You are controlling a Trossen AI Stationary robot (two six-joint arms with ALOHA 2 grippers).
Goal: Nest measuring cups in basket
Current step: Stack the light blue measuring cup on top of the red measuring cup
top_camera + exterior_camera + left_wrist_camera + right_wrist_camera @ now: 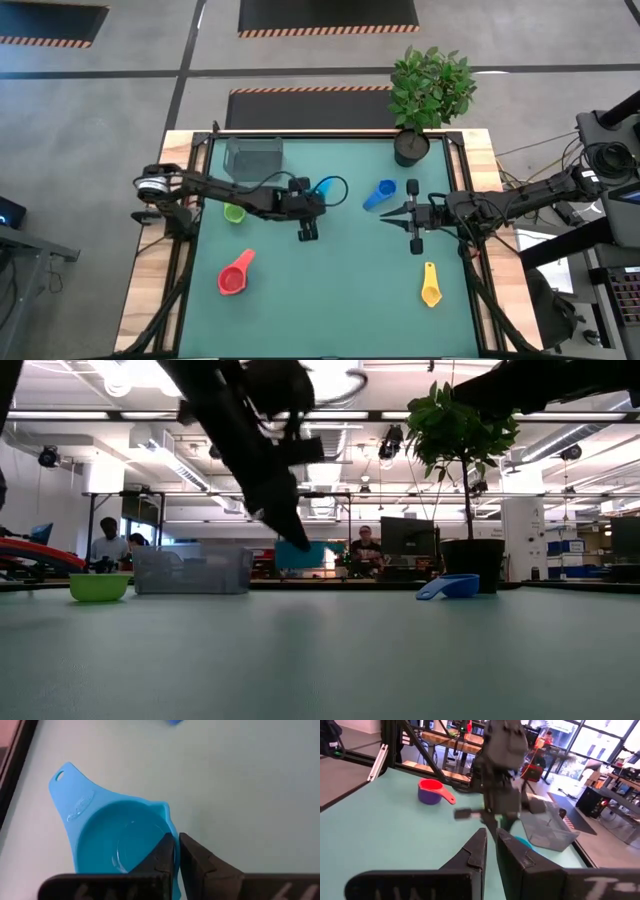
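Observation:
My left gripper (305, 205) (176, 851) stands over the table's middle, pointing down, shut on the light blue measuring cup (115, 840) (323, 187). My right gripper (386, 213) (491, 845) waits shut to its right, level, pointing at the left gripper. The blue cup (380, 194) lies on the mat just beyond the right gripper. On the mat too are the green cup (234, 212), upright near the left arm, the yellow cup (431, 287), and the red cup (431, 785), which sits in a purple one (427, 796). The grey see-through basket (254, 157) stands at the far left. No orange cup shows. My left gripper pinches the light blue cup's rim (167, 822) on the side opposite the handle (67, 777), one finger inside the bowl and one outside. The fingers come from above, pointing down. In the low view the cup (300, 555) appears to hang just above the table.
A black pot with a green plant (411, 147) stands at the far right corner, beyond the blue cup. Black frame rails (200, 230) border the green mat on the left and right. People sit at desks in the room behind the table.

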